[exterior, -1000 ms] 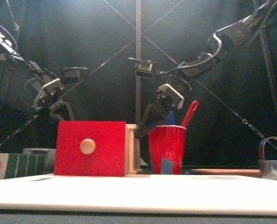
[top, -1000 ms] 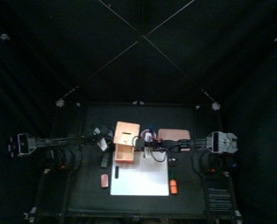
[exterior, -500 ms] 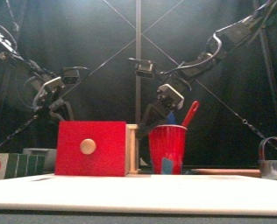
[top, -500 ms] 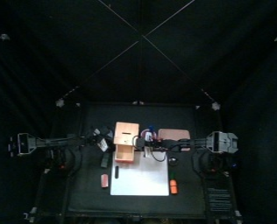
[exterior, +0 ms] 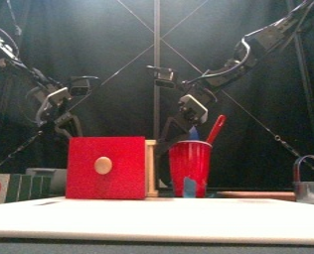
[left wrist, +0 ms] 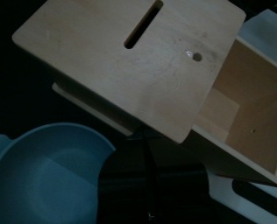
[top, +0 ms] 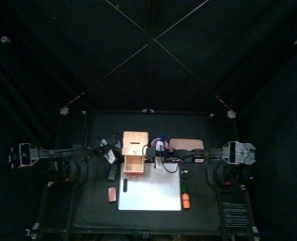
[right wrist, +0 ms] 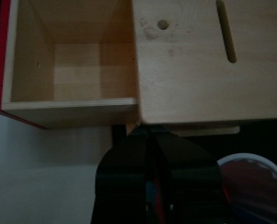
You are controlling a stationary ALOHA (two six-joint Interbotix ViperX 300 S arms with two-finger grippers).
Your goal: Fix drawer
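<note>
Top view is showing the drawer sitting mid-worktop with its tray pulled out, my clenched left hand and my clenched right hand flanking it, neither visibly grasping it.

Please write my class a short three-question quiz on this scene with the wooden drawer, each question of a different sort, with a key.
1. True or false: the inner tray of the drawer is pushed fully into its wooden casing.
2. In the front view, what colour is the drawer's front panel? A) blue B) red C) green
3. In the front view, what stands on the table just to the right of the drawer?

Key
1. False: the tray is slid out, with its empty inside open to view.
2. B
3. A red cup with something red sticking up out of it.
</note>
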